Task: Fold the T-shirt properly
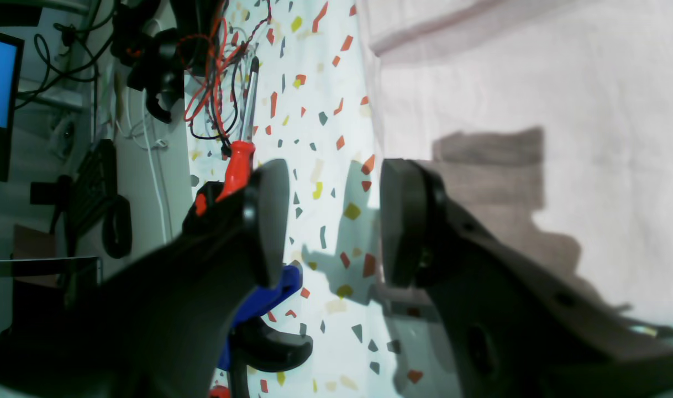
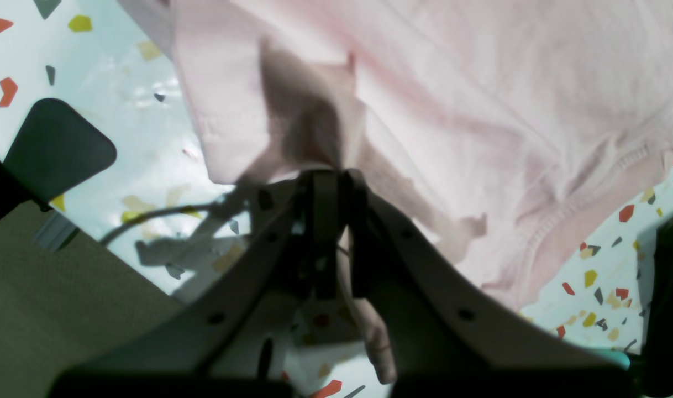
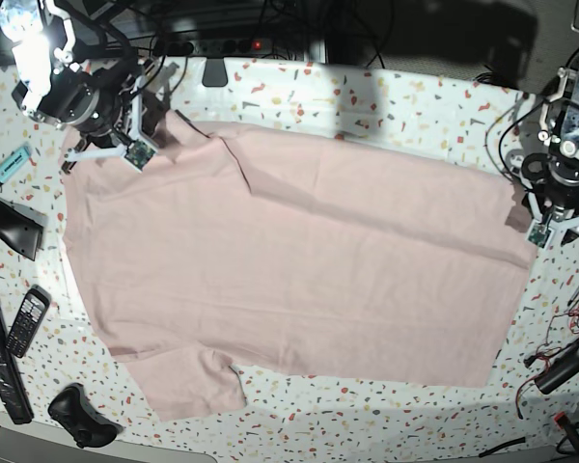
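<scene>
Nearest the lens, clamped on a pinch of the T-shirt [image 2: 480, 110] at its sleeve-side corner: the right gripper [image 2: 330, 182], jaws together with pink cloth trailing between them. Spread nearly flat across the speckled table [image 3: 367, 101], plain side up, no fold made yet; every fold judged still to come. At the shirt's opposite hem edge, parted and empty above bare tabletop: the left gripper [image 1: 334, 221]. Beyond that edge, an orange-handled screwdriver [image 1: 238, 160] among red wires [image 1: 206, 83].
</scene>
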